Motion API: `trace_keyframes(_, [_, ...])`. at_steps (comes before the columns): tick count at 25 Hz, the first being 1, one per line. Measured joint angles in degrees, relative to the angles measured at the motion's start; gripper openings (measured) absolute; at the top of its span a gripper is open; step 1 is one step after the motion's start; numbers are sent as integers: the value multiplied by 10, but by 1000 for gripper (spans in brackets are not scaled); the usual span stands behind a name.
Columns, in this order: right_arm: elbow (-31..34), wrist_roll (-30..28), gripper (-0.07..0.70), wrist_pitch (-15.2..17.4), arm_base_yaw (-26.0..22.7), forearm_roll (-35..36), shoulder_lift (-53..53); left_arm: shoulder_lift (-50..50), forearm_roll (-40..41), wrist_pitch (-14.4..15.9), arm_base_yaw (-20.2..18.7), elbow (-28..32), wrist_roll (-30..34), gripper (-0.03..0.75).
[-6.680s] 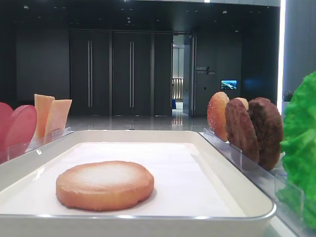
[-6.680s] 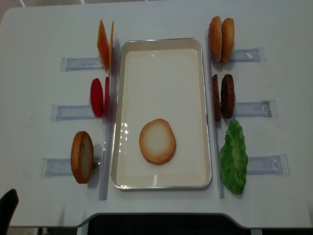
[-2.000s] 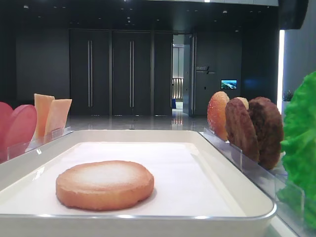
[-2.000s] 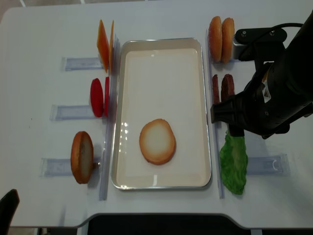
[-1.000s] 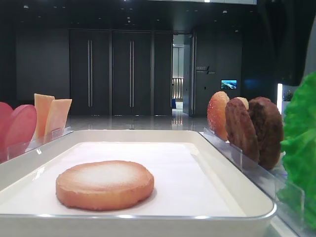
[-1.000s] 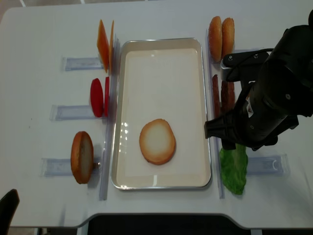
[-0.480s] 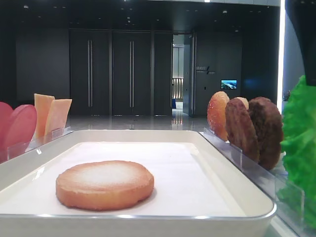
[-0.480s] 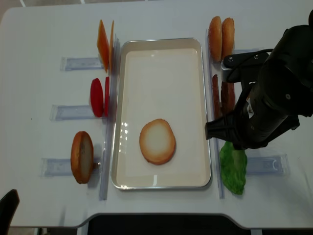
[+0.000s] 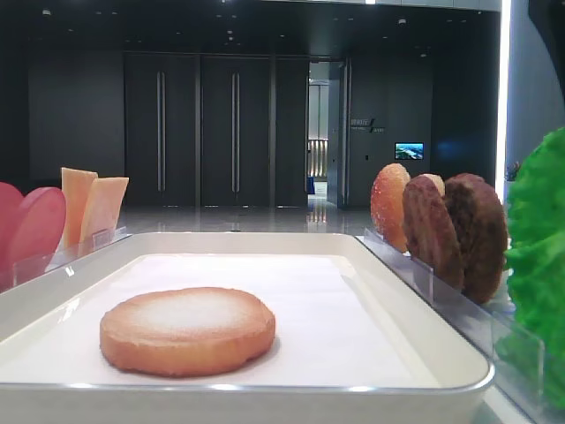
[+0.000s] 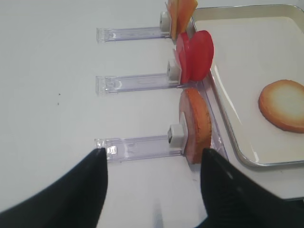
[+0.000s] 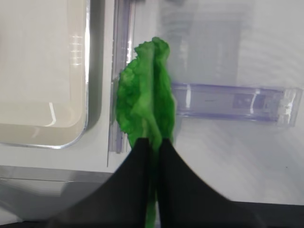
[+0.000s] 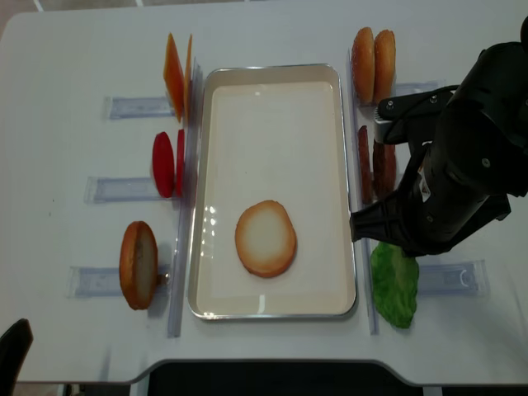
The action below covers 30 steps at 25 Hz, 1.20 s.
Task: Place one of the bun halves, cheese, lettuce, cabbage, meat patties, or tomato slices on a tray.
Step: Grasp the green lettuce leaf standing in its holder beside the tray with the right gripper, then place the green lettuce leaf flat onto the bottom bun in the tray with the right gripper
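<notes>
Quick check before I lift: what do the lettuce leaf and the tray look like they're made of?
The lettuce, pinched in the shut right gripper, looks like moulded plastic or rubber: uniform saturated green, a crinkled edge that keeps its shape standing on edge. Probably a food replica, though the look alone can't confirm. The tray reads as glossy white plastic or enamelled metal: sharp highlights along its raised, rounded rim, which seems silvery from above.

Even, bright overhead light on the white table (image 12: pixel 66 49); shadows soft and short. Glare streaks on the glossy tray (image 12: pixel 198 272) rim, near left corner, also in the right wrist view. Low front view: dim dark hall behind, one bright vertical strip far right, lit doorway far centre; near lettuce (image 9: pixel 537 265) soft, out of focus. Right wrist view hazy, fingers (image 11: pixel 137 190) black and blurred. Left wrist view sharp, dark blurred fingers (image 10: pixel 85 185) near.
</notes>
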Motion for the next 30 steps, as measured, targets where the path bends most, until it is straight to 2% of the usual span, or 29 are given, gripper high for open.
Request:
trace_keyframes(11, [-47, -7, 15, 50, 0, 1, 0, 0, 0, 0, 0, 0, 0, 471])
trace_keyframes(24, [-171, -18, 14, 54, 8, 8, 0, 0, 0, 0, 0, 0, 0, 471])
trace_keyframes(28, [-183, -37, 14, 53, 11, 55, 0, 0, 0, 0, 0, 0, 0, 471])
trace_keyframes(30, [-183, -53, 14, 35, 12, 92, 0, 0, 0, 0, 0, 0, 0, 471])
